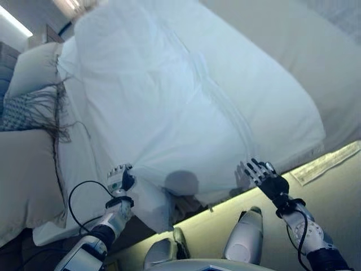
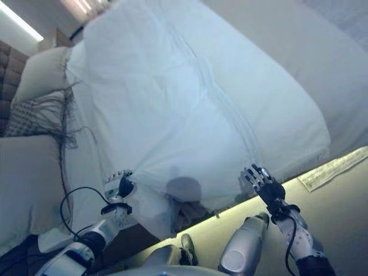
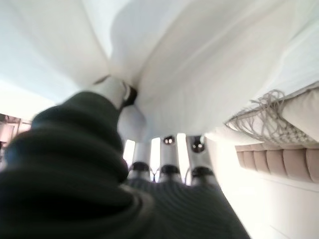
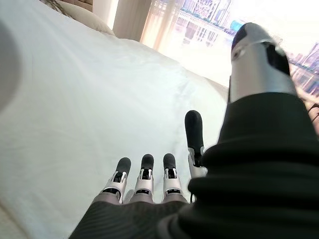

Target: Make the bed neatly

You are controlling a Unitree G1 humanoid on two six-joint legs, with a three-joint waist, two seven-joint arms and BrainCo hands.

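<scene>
A white duvet [image 1: 180,101] lies spread over the bed, with a stitched band running down its middle. My left hand [image 1: 119,180] is at the duvet's near edge, and cloth bunches into folds there. In the left wrist view the thumb [image 3: 117,92] and fingers [image 3: 167,149] are curled into the white cloth [image 3: 199,74]. My right hand [image 1: 262,175] is at the duvet's near edge further right, fingers straight and spread, holding nothing. In the right wrist view its fingers [image 4: 144,172] point over the flat duvet [image 4: 75,109].
At the head end are a beige pillow [image 1: 34,68], a patterned cushion with long fringe [image 1: 28,110] and a larger beige pillow [image 1: 25,180]. A padded headboard [image 3: 279,164] stands beside them. A pale strip [image 1: 327,164] lies on the floor at the right.
</scene>
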